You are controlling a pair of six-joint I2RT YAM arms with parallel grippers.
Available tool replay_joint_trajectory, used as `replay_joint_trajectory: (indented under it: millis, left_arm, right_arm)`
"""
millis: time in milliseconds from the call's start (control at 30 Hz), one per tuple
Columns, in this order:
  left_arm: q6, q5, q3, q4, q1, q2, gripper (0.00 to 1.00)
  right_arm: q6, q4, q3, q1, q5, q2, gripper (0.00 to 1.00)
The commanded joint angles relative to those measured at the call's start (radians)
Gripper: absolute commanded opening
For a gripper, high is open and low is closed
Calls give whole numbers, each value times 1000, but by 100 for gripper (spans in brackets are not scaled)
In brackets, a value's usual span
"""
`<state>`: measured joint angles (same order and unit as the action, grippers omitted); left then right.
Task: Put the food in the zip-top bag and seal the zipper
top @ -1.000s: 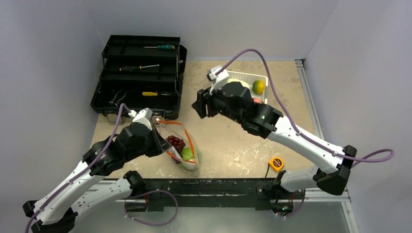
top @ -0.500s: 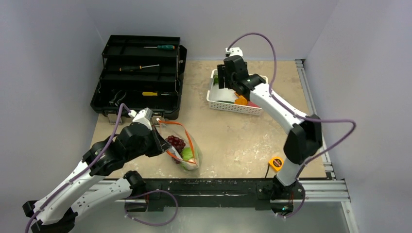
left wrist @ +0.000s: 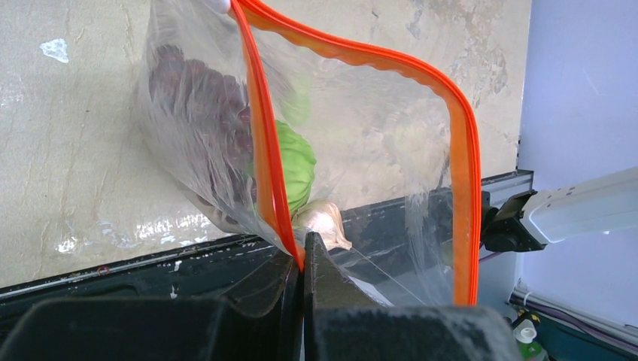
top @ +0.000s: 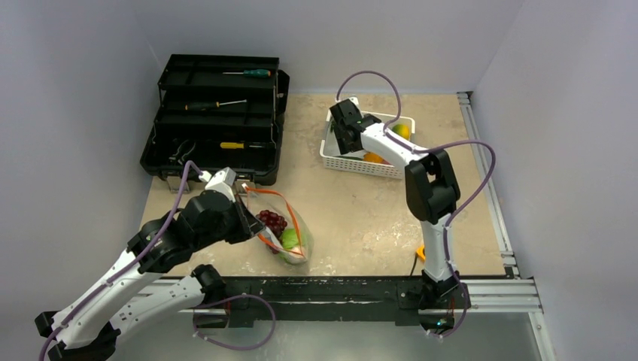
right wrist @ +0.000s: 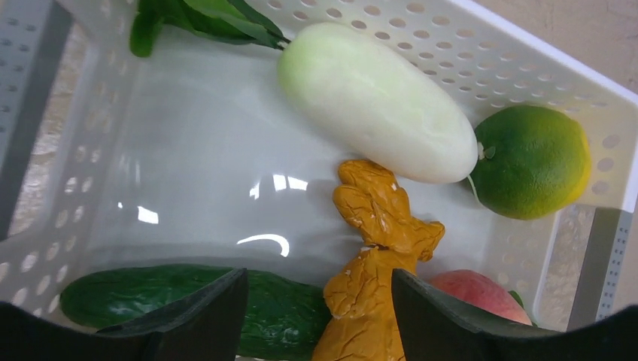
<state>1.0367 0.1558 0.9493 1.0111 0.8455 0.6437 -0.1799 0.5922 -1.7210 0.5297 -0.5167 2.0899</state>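
The fingers [left wrist: 331, 301] of the left gripper [left wrist: 302, 256] are pressed together on the zipper [left wrist: 259, 150], pinching one lip of the zip-top bag [left wrist: 376, 143] so its mouth gapes; the right gripper [right wrist: 317, 280] hangs over the white basket [right wrist: 527, 45] with fingers [right wrist: 203, 316] spread wide, holding nothing. In the overhead view the bag lies at about 7 o'clock on the table [top: 361, 218]; the basket is at 1 o'clock, well apart from it; a black toolbox [top: 214, 113] sits at 10 o'clock.

The step in hand looks like fetching the next food: grapes [left wrist: 195, 98] and cabbage [left wrist: 297, 162] are bagged, several pieces are not. The next move calls for lowering onto one item, probably the orange piece [right wrist: 376, 226] between the fingers, and closing clear of the cucumber [right wrist: 165, 301] at 7 o'clock and the peach [right wrist: 470, 289] at 5 o'clock.

The right wrist view best shows the basket's contents; only the left wrist view shows the pinch; the overhead alone shows the span to carry across.
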Motion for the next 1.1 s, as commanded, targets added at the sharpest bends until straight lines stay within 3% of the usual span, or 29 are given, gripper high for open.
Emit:
replay_joint_trajectory:
  millis: [0,533,1067]
  left_arm:
    - [4,-10,-8,-49,4,-9,0]
    - [3,-16,-8,-50,3,-8,0]
    - [0,-26,-10,-63,3,4,0]
  right_arm:
    - [-12,-11,8,-35,-10,-4,67]
    - [-54,-88,119,-135,175,-3,66]
    - [-53,-96,130,-143,262,-130,6]
